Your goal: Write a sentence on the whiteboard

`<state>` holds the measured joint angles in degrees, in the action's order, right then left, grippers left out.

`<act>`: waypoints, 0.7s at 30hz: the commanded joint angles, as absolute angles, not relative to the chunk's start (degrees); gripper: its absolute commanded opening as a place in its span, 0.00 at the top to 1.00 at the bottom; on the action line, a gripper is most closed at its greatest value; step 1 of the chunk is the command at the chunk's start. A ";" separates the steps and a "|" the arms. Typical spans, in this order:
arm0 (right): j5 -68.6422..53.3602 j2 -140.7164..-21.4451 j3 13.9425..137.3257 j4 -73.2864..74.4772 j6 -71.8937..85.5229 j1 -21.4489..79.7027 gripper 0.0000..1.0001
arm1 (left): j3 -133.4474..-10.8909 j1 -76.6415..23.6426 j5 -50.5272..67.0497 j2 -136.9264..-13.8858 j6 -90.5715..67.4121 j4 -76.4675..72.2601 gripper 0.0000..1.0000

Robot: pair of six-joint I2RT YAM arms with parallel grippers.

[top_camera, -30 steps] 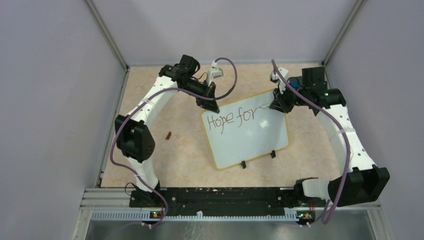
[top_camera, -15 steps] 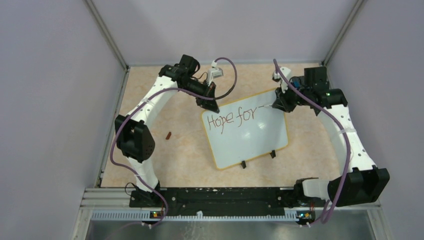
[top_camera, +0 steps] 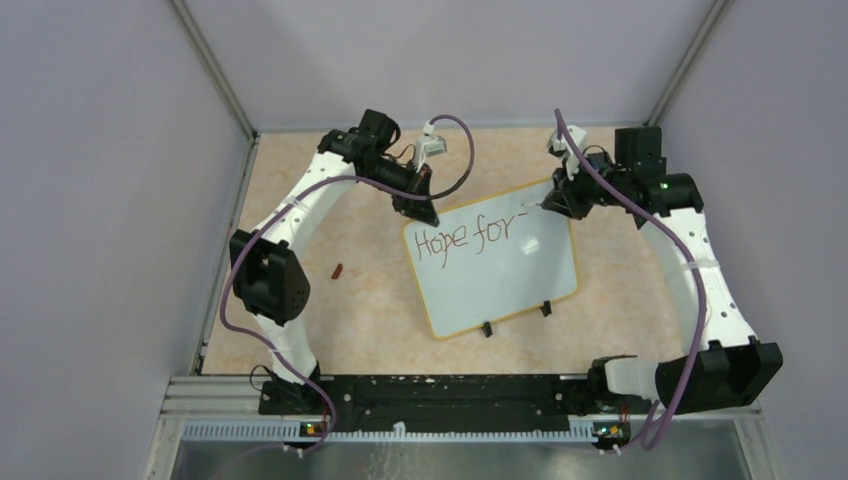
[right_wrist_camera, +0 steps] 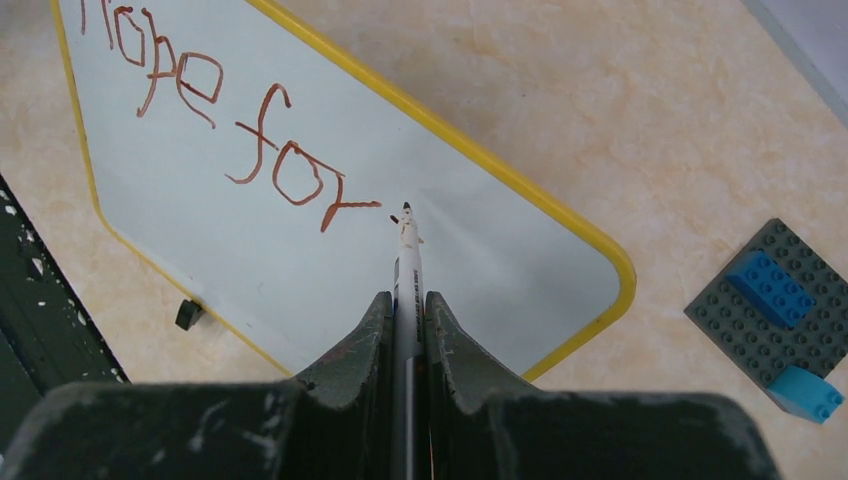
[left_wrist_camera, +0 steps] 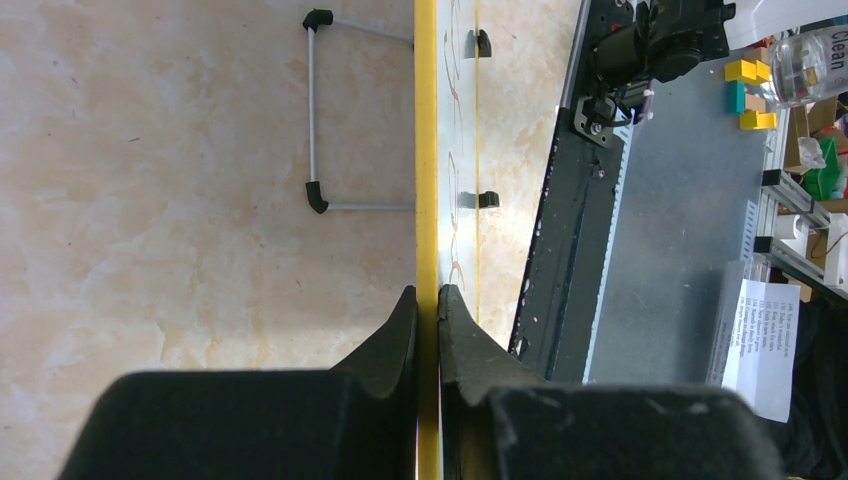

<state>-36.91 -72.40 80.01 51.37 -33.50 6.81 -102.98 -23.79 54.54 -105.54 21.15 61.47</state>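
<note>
The whiteboard (top_camera: 500, 275) lies tilted on the tan table, white with a thin yellow rim (left_wrist_camera: 426, 150). The sentence (top_camera: 464, 240) reads "Hope for" in reddish-brown, with a short dash after it. My left gripper (top_camera: 422, 211) is shut on the board's far left corner, its fingertips (left_wrist_camera: 427, 296) pinching the yellow rim. My right gripper (top_camera: 556, 206) hangs over the board's far right corner, shut on a white marker (right_wrist_camera: 407, 250). The marker's tip points at the board (right_wrist_camera: 480, 280) just right of the "r" of the writing (right_wrist_camera: 290, 165); whether it touches I cannot tell.
A small brown cap-like piece (top_camera: 338, 269) lies left of the board. A dark grey studded plate with blue bricks (right_wrist_camera: 775, 305) sits beyond the board's right corner. Two black feet (top_camera: 487, 328) stick out at the board's near edge. Grey walls enclose the table.
My right gripper has risen a little with the marker. A short dash now shows after "for". The left gripper and the board have not moved.
</note>
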 commanded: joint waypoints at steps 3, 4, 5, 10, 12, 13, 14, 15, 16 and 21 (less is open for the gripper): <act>-36.98 -73.37 81.99 48.78 -32.80 6.31 1.00 | -102.52 -24.70 52.00 -104.60 24.21 59.27 1.00; -36.74 -73.55 81.74 48.52 -32.78 6.37 1.00 | -102.34 -24.70 51.98 -104.53 24.25 59.19 1.00; -36.47 -73.66 81.41 48.21 -32.68 6.41 1.00 | -102.17 -24.70 52.01 -104.44 24.18 59.05 1.00; -35.07 -74.29 79.99 47.42 -32.66 6.74 1.00 | -102.12 -24.70 51.88 -104.41 24.20 59.00 1.00; -34.75 -74.28 79.39 47.72 -32.99 6.82 1.00 | -102.12 -24.70 51.78 -104.41 24.20 58.97 1.00; -34.60 -74.08 78.75 47.80 -33.23 6.85 1.00 | -102.13 -24.70 51.81 -104.41 24.21 58.97 1.00; -34.47 -73.82 78.22 47.81 -33.38 6.86 1.00 | -102.13 -24.70 51.63 -104.41 24.25 59.02 1.00; -34.38 -73.52 77.76 47.93 -33.54 6.83 1.00 | -102.11 -24.69 51.63 -104.50 24.33 59.08 1.00; -34.44 -73.28 77.25 48.15 -33.69 6.83 1.00 | -102.13 -24.70 51.52 -104.50 24.39 59.11 1.00; -34.14 -71.57 74.53 48.98 -34.51 6.89 1.00 | -101.87 -24.65 51.58 -104.43 24.46 59.09 1.00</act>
<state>-35.22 -73.82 76.38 49.41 -32.99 6.87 -102.96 -23.77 53.89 -105.54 21.15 61.21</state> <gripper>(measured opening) 0.110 0.101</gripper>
